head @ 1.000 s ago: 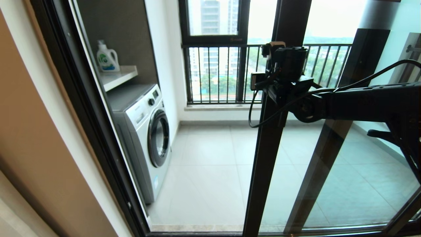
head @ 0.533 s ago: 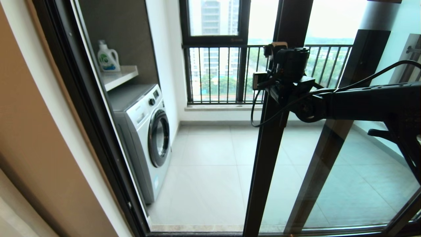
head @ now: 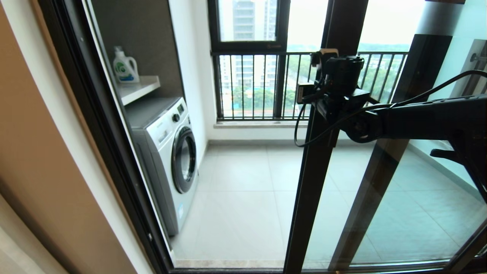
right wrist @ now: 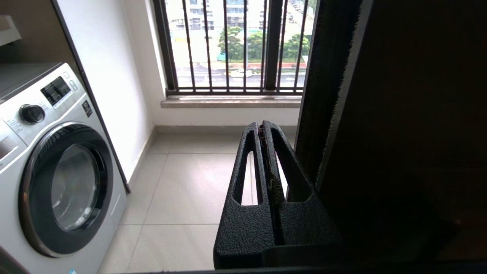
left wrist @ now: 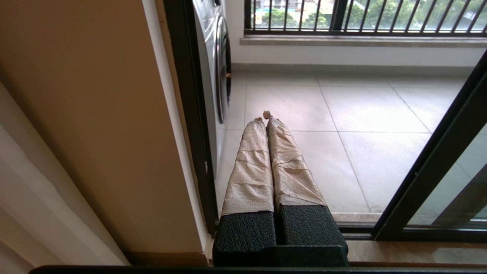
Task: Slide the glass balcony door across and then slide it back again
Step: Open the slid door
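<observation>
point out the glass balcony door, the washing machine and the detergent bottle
glass balcony door (head: 310, 190), head view, on its dark leading frame edge
washing machine (head: 167, 160), head view, on its white front panel
detergent bottle (head: 124, 70), head view, on its white body

home | laundry balcony | washing machine (head: 167, 152) | detergent bottle (head: 124, 66) on shelf | railing (head: 251, 85), high-rise view

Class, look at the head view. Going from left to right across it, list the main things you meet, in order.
Detergent bottle → washing machine → outer window with railing bars → glass balcony door frame edge, with the right gripper beside it.
</observation>
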Tool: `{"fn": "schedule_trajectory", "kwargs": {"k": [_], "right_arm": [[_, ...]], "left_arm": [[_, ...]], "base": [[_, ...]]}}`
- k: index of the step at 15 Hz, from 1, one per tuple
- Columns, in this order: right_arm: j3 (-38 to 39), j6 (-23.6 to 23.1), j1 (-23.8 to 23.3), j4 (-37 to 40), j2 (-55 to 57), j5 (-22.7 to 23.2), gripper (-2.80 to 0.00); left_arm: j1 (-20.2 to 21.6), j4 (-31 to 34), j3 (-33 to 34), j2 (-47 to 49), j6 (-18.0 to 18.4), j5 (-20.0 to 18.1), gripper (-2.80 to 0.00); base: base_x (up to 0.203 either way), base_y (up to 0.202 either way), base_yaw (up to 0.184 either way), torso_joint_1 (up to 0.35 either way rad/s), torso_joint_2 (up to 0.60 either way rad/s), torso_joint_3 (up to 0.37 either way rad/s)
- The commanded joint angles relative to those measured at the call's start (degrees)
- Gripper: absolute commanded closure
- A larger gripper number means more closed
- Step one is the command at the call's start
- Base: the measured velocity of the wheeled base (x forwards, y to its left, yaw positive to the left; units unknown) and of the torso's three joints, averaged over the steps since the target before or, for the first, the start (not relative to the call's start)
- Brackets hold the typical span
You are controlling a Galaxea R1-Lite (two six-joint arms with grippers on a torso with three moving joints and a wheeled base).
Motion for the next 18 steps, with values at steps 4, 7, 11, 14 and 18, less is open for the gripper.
{"fn": "schedule_trajectory", "kwargs": {"k": [4,7,11,14,18], "right_arm": [[0.9,0.0,0.0,-0.2,-1.4,-0.1,0.00],[2.8,0.0,0.0,-0.2,-3.0,-0.2,0.00],[7.4,0.0,0.2,-2.0,-5.8,-0.2,0.00],[7.6,0.0,-1.4,-2.0,-5.7,-0.2,0.00],[7.5,0.0,-3.5,-2.0,-4.8,-0.2,0.00]], "left_arm": [[0.0,0.0,0.0,0.1,0.0,0.0,0.00],[0.0,0.0,0.0,0.1,0.0,0.0,0.00],[0.0,0.0,0.0,0.1,0.0,0.0,0.00],[0.0,0.0,0.0,0.1,0.0,0.0,0.00],[0.0,0.0,0.0,0.1,0.0,0.0,0.00]], "base": [[0.000,0.000,0.000,0.000,0.00,0.000],[0.000,0.000,0.000,0.000,0.00,0.000],[0.000,0.000,0.000,0.000,0.00,0.000],[0.000,0.000,0.000,0.000,0.00,0.000],[0.000,0.000,0.000,0.000,0.00,0.000]]}}
